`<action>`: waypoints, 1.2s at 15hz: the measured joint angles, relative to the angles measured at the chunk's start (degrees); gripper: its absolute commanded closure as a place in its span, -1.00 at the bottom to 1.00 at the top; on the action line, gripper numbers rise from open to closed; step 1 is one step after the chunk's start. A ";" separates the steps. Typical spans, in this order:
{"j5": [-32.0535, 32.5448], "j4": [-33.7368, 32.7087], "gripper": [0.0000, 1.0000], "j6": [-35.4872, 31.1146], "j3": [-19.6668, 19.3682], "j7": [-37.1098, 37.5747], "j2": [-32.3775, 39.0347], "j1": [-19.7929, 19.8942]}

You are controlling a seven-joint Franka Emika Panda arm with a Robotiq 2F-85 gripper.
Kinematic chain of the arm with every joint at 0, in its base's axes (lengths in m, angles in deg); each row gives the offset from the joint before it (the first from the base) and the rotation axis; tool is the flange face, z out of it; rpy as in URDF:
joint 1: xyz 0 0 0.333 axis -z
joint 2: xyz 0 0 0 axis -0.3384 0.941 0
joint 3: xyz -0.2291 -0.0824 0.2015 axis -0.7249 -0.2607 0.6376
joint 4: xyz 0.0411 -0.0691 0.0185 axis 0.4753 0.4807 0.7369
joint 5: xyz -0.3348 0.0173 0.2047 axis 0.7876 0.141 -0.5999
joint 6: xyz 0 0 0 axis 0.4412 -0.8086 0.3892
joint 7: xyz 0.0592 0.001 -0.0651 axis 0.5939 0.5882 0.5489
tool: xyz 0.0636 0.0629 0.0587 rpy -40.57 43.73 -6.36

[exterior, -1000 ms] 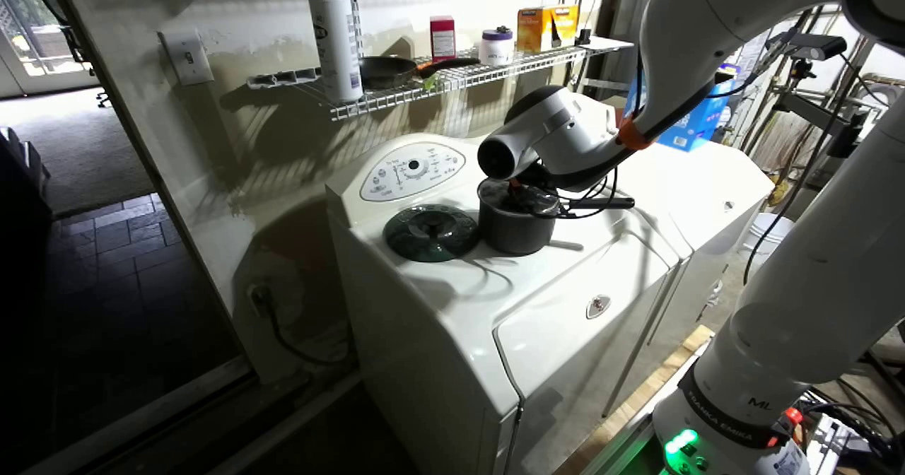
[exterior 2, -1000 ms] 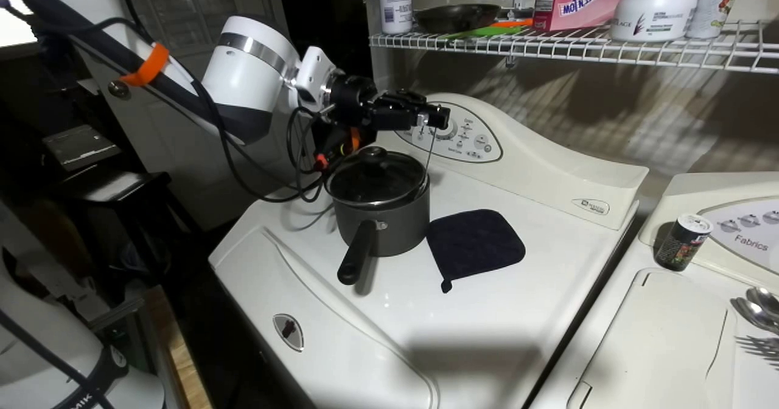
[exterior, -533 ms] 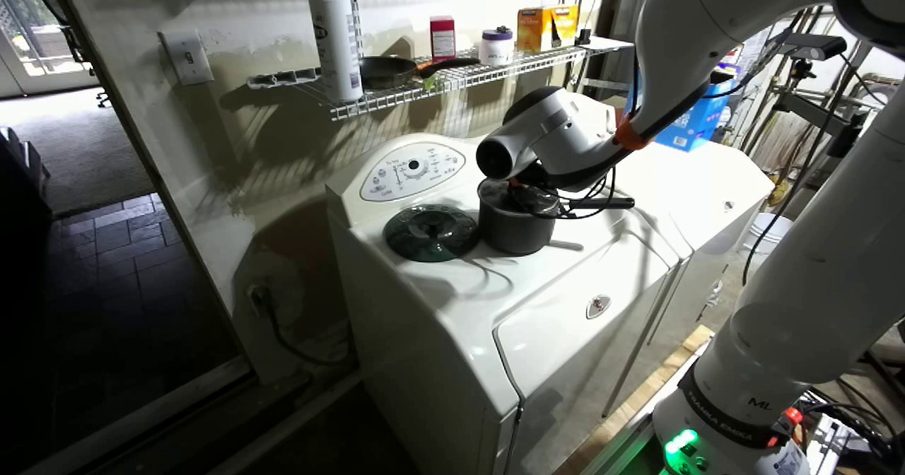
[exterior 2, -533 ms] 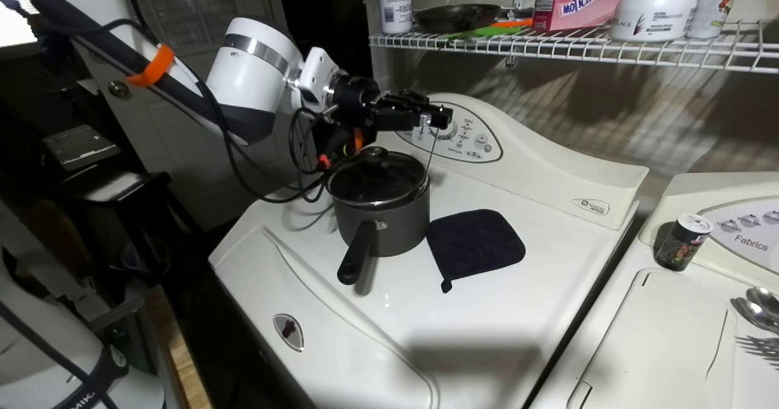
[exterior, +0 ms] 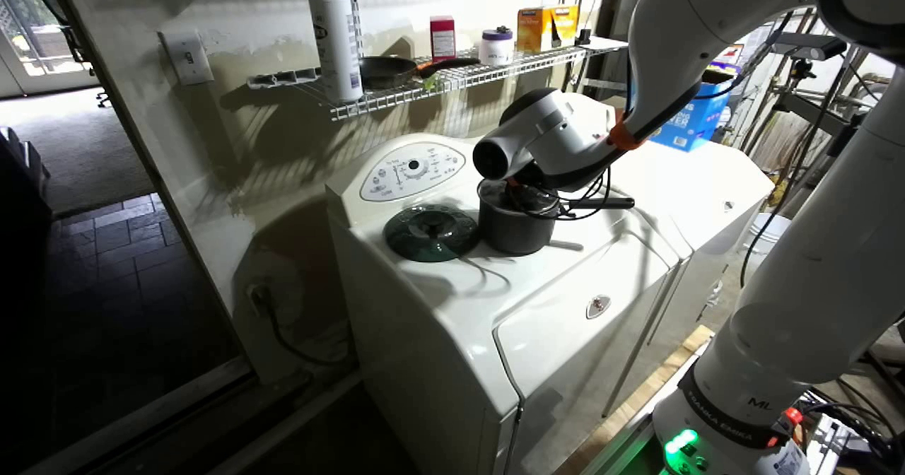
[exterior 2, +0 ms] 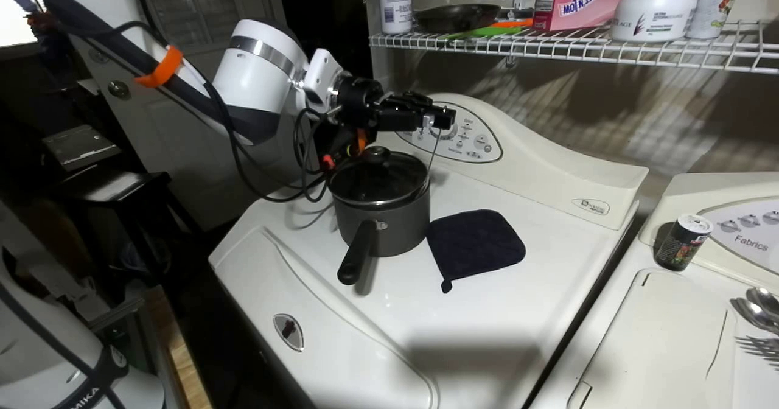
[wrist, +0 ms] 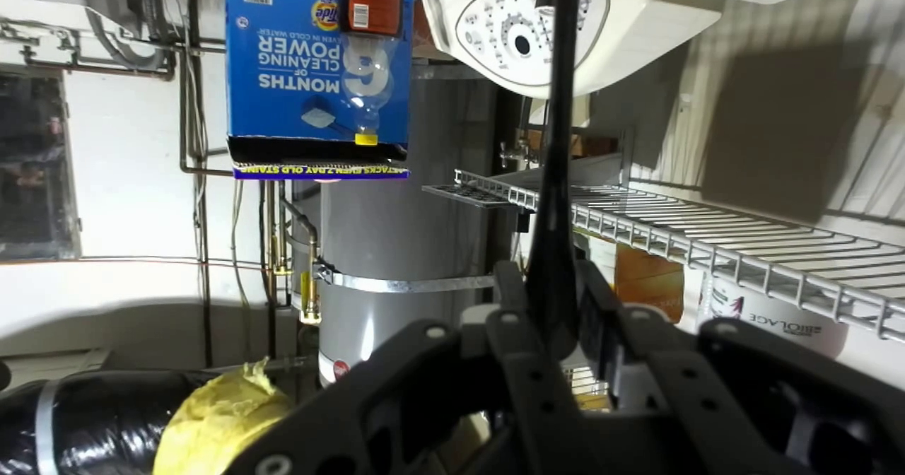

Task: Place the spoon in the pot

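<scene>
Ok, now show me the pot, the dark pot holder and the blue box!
Pot (exterior 2: 400,229), in an exterior view, on its outer wall.
Dark pot holder (exterior 2: 476,244), in an exterior view, on its flat middle.
Blue box (wrist: 314,72), in the wrist view, on its lettered side.

Light in here is crazy uneven: it falls from up high, so the wire shelf throws stripy shadows down the wall, the far laundry machine is nearly blown out, and the slate floor sinks to black while daylight glares through the glass door. In an exterior view a big fuzzy shadow sprawls over the laundry machine that holds the pot. Wrist view's rough up close, gripper and spoon dark and kinda soft, but the Tide box lettering reads fine and the water heater has a hot streak.
</scene>
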 measured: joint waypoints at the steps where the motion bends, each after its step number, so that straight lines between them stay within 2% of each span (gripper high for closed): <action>1: -0.01 -0.05 0.89 0.00 0.00 -0.07 0.06 -0.01; 18: -1.30 -1.40 0.89 0.03 0.07 -2.83 1.38 -0.02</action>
